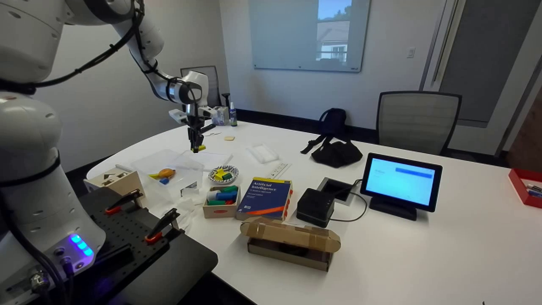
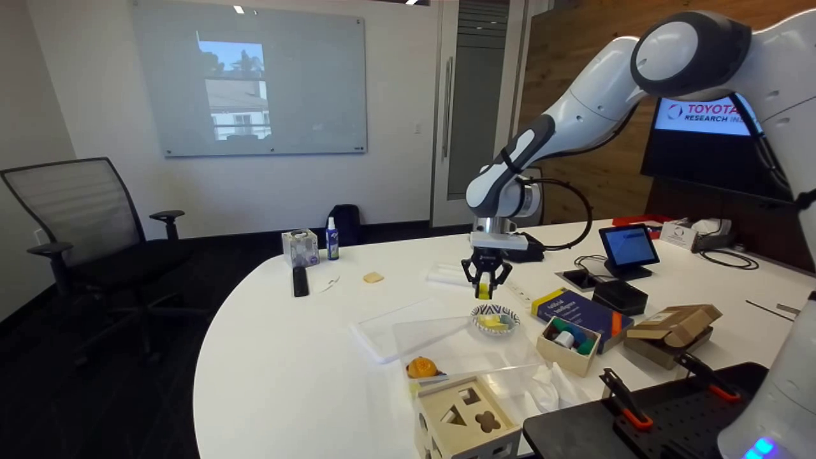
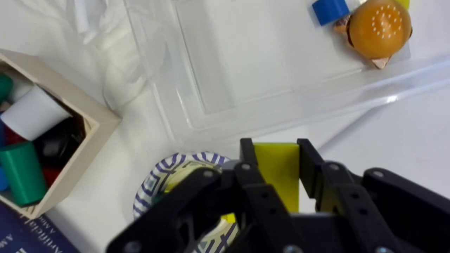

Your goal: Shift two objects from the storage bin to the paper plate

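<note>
Right, I have the gripper point(image 3: 276, 147) pinching a flat-faced yellow-green block point(image 3: 282, 175) in mid-air, near the round, geometric-patterned paper plate point(image 3: 149, 189); inside the clear plastic storage bin point(image 3: 246, 52) lie a domed, white-speckled burger toy point(image 3: 379, 30) and a smooth blue piece point(image 3: 330, 11).

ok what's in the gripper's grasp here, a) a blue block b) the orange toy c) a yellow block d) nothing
c, since the wrist view shows the gripper clamped on a yellow block, while the orange toy and a blue block lie in the clear bin.
</note>
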You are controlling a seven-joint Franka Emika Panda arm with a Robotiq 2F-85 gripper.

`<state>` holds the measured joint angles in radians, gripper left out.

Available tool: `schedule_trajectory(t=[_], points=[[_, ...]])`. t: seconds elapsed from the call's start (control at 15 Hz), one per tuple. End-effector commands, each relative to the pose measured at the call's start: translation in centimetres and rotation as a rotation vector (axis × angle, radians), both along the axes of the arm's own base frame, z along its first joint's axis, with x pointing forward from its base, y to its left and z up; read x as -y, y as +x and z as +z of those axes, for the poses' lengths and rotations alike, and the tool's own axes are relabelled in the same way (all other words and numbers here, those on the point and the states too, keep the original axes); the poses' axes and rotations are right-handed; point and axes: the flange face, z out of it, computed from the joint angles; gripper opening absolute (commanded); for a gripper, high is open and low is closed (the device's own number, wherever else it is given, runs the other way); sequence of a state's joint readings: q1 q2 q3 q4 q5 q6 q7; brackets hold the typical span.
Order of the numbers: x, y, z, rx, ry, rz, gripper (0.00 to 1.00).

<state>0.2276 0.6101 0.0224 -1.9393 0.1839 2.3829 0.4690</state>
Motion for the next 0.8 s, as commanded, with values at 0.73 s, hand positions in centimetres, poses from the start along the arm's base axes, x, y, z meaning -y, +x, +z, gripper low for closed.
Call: schedule_trajectory(t=[0.73], points=[[4.2, 6.3, -11.2, 0.005, -0.148, -0.271, 0.08]])
